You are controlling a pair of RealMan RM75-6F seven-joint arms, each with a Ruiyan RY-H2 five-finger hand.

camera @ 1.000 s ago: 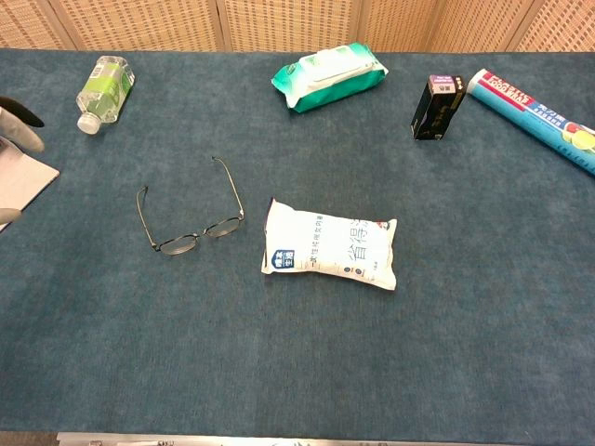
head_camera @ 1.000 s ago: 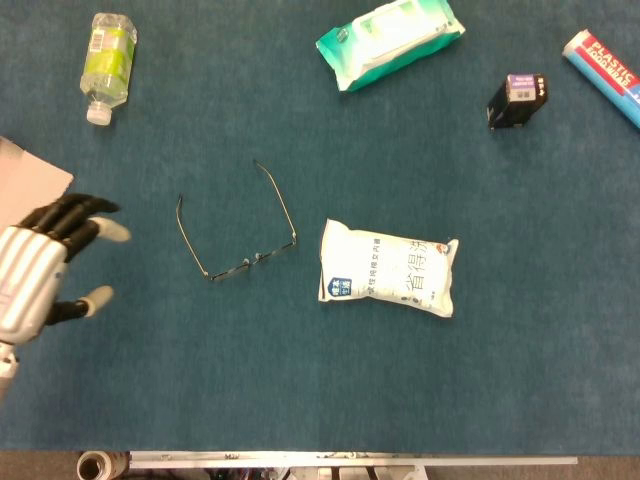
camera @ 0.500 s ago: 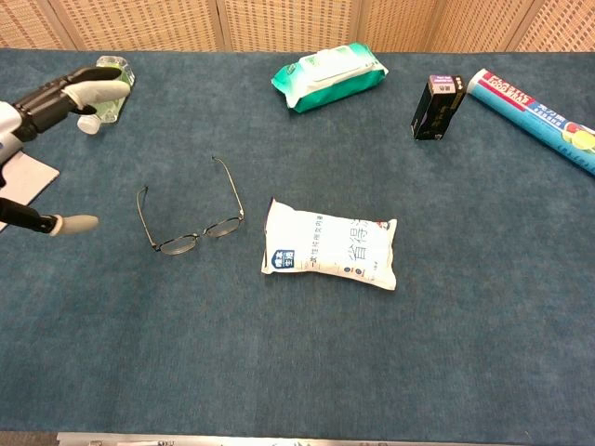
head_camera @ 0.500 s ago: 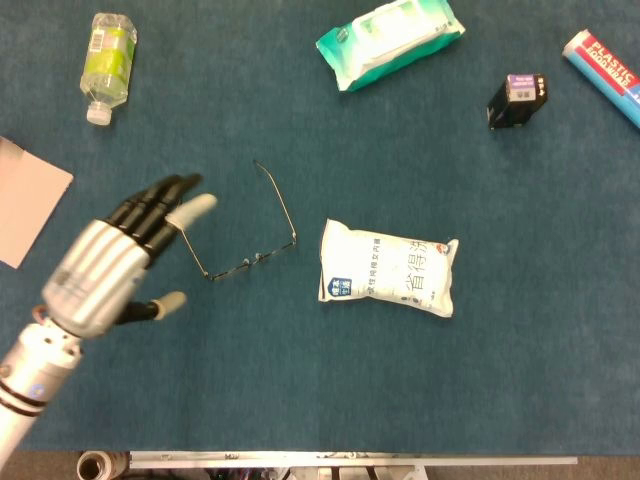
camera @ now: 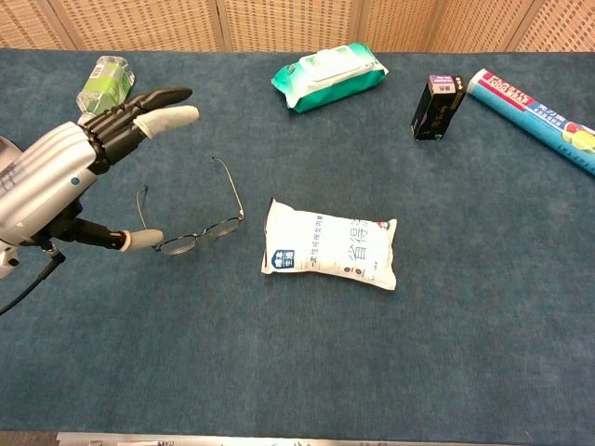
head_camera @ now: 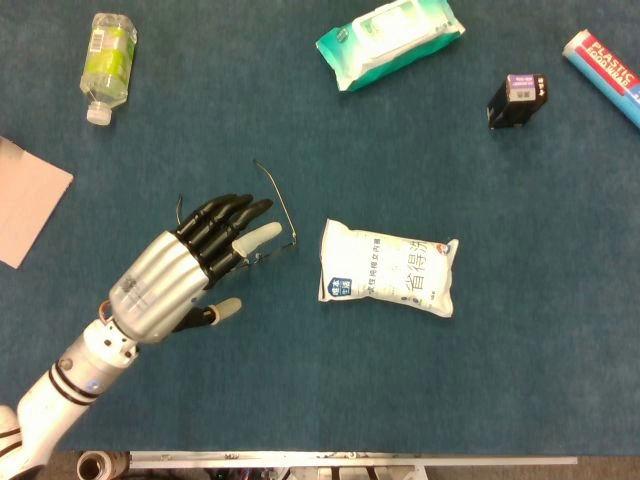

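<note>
The left hand (head_camera: pixel 185 270), silver-backed with black fingers spread wide and nothing in its grasp, hung over the near-left part of the dark blue cloth-covered table (head_camera: pixel 300 400), and it alone showed in either view; the right hand was nowhere in view. Directly beneath its fingers (head_camera: pixel 225 218) lay the thin wire-framed spectacles (camera: pixel 191 240), lenses toward the near side and their two open temples running away toward the far side. In the chest view the thumb (camera: pixel 144 239) sat low just left of the lenses, while the other fingers reached over the frame above it, apart from the wire as far as could be told. The spectacles' long axis, across the two lenses, ran left to right and slightly tilted.

A second ago the hand sat at the far-left edge, well apart from the spectacles; half a second ago it was just left of them. The spectacles had not shifted.

Just right of them lay a white soft pouch with blue print (head_camera: pixel 388 268). Farther off were a small clear bottle with green label (head_camera: pixel 108 55), a green-and-white wipes pack (head_camera: pixel 390 38), a small black box (head_camera: pixel 517 98) and a blue wrap carton (head_camera: pixel 607 62).
</note>
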